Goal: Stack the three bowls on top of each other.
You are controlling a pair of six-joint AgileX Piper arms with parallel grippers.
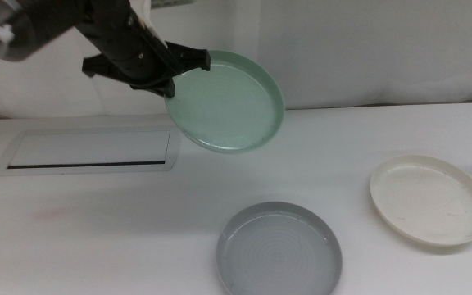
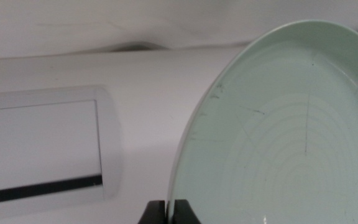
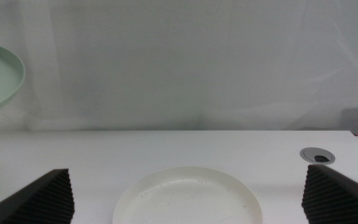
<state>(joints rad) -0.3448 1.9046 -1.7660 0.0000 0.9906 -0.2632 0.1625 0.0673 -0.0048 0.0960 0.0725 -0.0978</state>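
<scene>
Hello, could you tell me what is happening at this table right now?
The left gripper is shut on the rim of the mint green bowl and holds it tilted in the air above the table. The grey bowl and the cream-white bowl lie apart on the table, so nothing is stacked yet. The right gripper waits, open, near the cream-white bowl.

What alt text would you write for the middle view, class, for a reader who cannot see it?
The left gripper holds the mint green bowl by its rim, tilted, in the air above a white table. The grey bowl and the cream-white bowl lie apart on the table, and a white panel with a dark slot lies at the left.
</scene>
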